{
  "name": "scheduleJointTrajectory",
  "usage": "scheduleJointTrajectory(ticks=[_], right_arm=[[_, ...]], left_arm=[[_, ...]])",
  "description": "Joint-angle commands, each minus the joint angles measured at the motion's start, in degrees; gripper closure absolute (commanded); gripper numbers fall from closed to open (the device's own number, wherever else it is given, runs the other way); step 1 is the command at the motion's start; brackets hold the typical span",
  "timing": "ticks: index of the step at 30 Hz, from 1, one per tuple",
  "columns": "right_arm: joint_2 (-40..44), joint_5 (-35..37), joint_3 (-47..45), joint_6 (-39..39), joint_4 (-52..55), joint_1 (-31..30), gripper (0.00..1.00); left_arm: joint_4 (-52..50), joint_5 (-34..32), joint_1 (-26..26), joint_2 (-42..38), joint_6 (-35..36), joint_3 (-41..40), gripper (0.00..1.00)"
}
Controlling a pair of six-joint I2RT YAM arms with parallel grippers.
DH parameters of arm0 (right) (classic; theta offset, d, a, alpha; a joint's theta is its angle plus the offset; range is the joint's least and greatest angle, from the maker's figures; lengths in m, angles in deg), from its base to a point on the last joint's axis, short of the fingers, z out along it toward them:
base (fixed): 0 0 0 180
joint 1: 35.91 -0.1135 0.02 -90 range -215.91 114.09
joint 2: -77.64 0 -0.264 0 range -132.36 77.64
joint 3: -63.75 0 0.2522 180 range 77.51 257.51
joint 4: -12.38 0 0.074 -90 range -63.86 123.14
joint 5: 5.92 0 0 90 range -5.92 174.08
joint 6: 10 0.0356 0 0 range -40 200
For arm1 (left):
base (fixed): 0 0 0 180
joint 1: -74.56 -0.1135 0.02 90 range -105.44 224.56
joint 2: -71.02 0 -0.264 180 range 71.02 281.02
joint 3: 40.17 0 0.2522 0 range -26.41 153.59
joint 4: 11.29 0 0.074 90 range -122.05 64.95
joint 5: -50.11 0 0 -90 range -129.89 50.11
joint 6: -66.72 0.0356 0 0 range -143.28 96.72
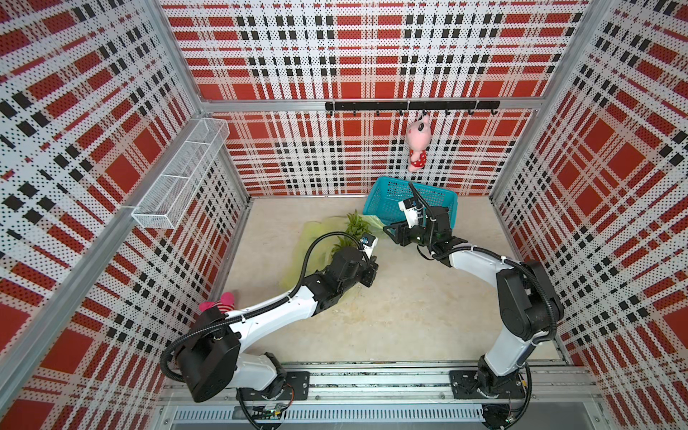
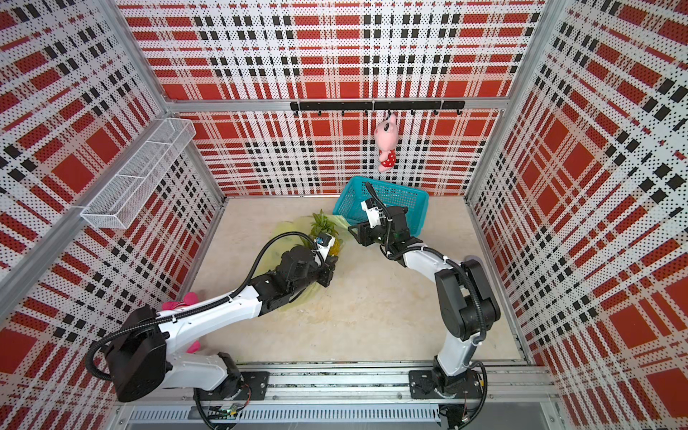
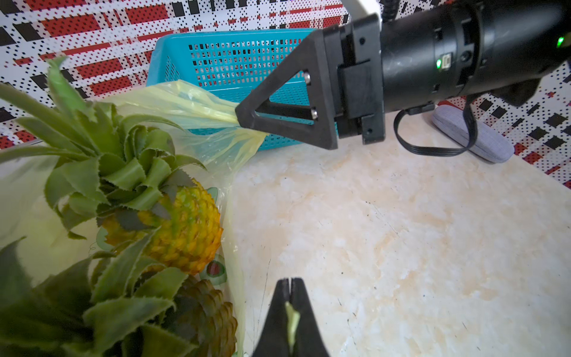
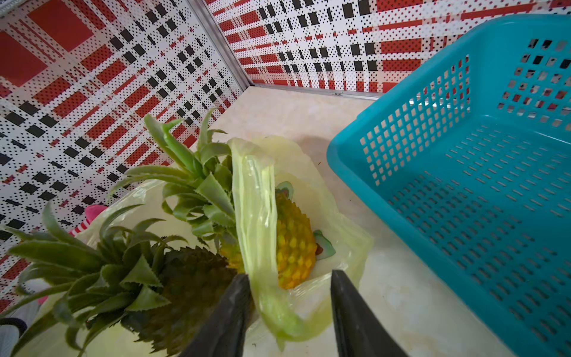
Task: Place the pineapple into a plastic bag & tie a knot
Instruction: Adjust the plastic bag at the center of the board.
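Note:
The yellow-green plastic bag (image 1: pixel 309 238) (image 4: pixel 340 216) lies open on the table. In it lie a yellow pineapple (image 3: pixel 185 228) (image 4: pixel 293 244) and a darker brown-green one (image 3: pixel 204 309) (image 4: pixel 191 278), their leaves sticking out. My left gripper (image 3: pixel 289 281) (image 1: pixel 369 276) is shut on a thin strip of the bag's plastic. My right gripper (image 4: pixel 289 273) (image 1: pixel 389 229) stands by the basket, jaws apart. A looped handle strip (image 4: pixel 256 222) hangs between them, against one finger. A knot is not in view.
A teal mesh basket (image 1: pixel 413 197) (image 4: pixel 463 185) stands right behind the bag and the right gripper. A grey case (image 3: pixel 472 136) lies by the wall. A pink plush (image 1: pixel 417 143) hangs from the hook rail. A pink striped toy (image 1: pixel 219 301) lies behind the left arm.

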Motion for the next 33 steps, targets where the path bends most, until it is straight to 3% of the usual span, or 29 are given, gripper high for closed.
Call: scheduleJointTrajectory(ticks=[1, 13, 15, 18, 22, 24, 33], right_arm=[[-0.2, -1.4, 0.7, -2.8, 1.3, -0.5, 0.42], [-0.1, -1.7, -0.1, -9.3, 0.6, -2.2, 0.30], [0.2, -0.1, -0.4, -9.3, 0.0, -2.3, 0.37], [0.7, 3.1, -1.3, -8.8, -1.6, -2.2, 0.55], [2.4, 5.9, -2.4, -7.9, -4.2, -2.2, 0.90], [4.3, 6.6, -3.1, -7.2, -5.2, -2.3, 1.00], [19.1, 9.2, 0.0, -6.9, 7.5, -2.1, 1.00]], left_arm=[[1.3, 0.3, -0.4, -2.3, 0.0, -0.8, 1.00], [1.3, 0.8, -0.9, -2.6, -0.3, -1.3, 1.00], [1.3, 0.8, -0.9, -2.8, -0.3, -1.4, 1.00], [1.1, 0.8, -1.0, -3.1, -0.1, -1.5, 1.00], [0.5, 0.7, -1.4, -4.0, 0.3, -1.4, 1.00], [-0.3, 0.6, -1.6, -5.0, 0.7, -1.3, 1.00], [-4.6, 0.0, -5.7, -19.6, 1.8, 1.1, 1.00]])
